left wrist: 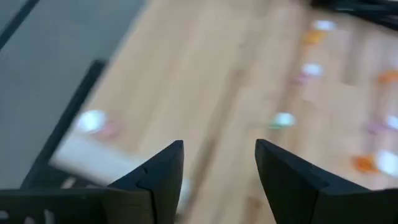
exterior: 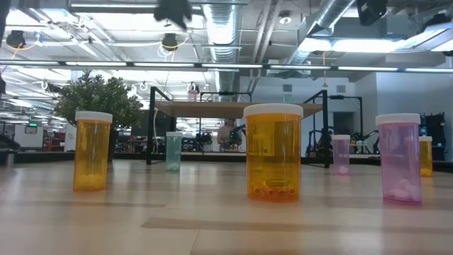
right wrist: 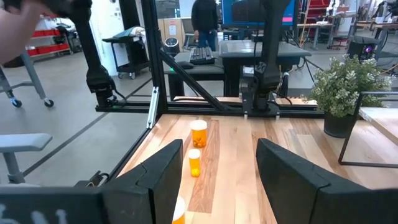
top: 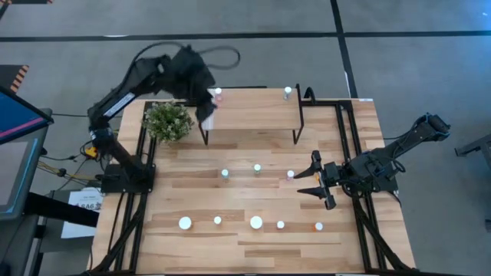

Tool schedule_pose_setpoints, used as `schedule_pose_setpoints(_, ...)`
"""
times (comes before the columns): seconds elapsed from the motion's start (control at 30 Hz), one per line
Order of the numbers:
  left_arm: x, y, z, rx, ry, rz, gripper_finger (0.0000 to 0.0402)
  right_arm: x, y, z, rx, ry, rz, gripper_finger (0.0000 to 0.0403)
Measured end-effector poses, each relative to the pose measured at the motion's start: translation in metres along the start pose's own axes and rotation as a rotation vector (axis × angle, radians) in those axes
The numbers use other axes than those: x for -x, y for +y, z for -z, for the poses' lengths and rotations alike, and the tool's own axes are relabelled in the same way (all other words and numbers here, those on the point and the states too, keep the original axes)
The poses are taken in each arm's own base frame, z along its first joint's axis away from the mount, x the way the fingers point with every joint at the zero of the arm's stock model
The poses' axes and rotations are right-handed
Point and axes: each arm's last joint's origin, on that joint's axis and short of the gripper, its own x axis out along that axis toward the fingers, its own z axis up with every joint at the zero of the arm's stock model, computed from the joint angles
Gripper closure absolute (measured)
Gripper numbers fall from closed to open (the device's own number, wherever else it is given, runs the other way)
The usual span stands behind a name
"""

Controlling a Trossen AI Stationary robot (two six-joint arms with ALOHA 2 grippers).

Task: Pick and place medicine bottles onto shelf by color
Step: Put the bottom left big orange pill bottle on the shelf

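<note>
Two bottles stand on the shelf (top: 253, 115): a pink one (top: 218, 93) just beside the left gripper (top: 205, 115), whose fingers are spread with nothing between them, and another (top: 288, 92) farther along. The right gripper (top: 315, 184) waits partly open above the table (top: 199, 195), near three more bottles.

High view straight down over table (top: 261, 199); low view level, close to bottles (exterior: 273, 152); left wrist view slanting down, right wrist view forward.
</note>
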Motion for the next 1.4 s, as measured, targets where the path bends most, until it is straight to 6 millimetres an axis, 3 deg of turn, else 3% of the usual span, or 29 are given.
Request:
schedule_pose_setpoints(0.27, 0.028, -0.116, 0.032, -0.197, 0.012, 0.032, 0.0236, 0.0, 0.0, 0.0, -0.004, -0.004, -0.001, 0.0178)
schedule_pose_setpoints(0.4, 0.034, -0.16, 0.058, -0.273, 0.03, 0.024, 0.0252, 0.0, 0.0, 0.0, -0.005, -0.004, -0.001, 0.0178)
schedule_pose_setpoints(0.5, 0.035, -0.181, 0.079, -0.257, 0.026, -0.016, 0.0272, 0.0, 0.0, 0.0, -0.005, -0.004, -0.001, 0.0178)
schedule_pose_setpoints(0.63, 0.034, -0.199, 0.109, -0.212, 0.031, -0.043, 0.0317, 0.0, 0.0, -0.001, -0.005, -0.005, -0.001, 0.0178)
schedule_pose_setpoints(0.8, 0.017, -0.215, 0.144, -0.153, 0.068, -0.024, 0.0386, 0.0, 0.0, 0.0, -0.005, -0.005, -0.001, 0.0178)
schedule_pose_setpoints(0.9, -0.002, -0.221, 0.163, -0.12, 0.139, -0.019, 0.0396, 0.0, 0.0, 0.0, -0.005, -0.005, -0.001, 0.0178)
schedule_pose_setpoints(1.1, -0.043, -0.225, 0.198, -0.034, 0.33, 0.0, 0.0347, 0.0, 0.0, 0.0, -0.012, -0.005, -0.001, 0.0178)
schedule_pose_setpoints(1.4, -0.083, -0.229, 0.234, 0.056, 0.45, 0.076, 0.0205, 0.0, 0.0, 0.0, -0.012, -0.004, 0.0, 0.0178)
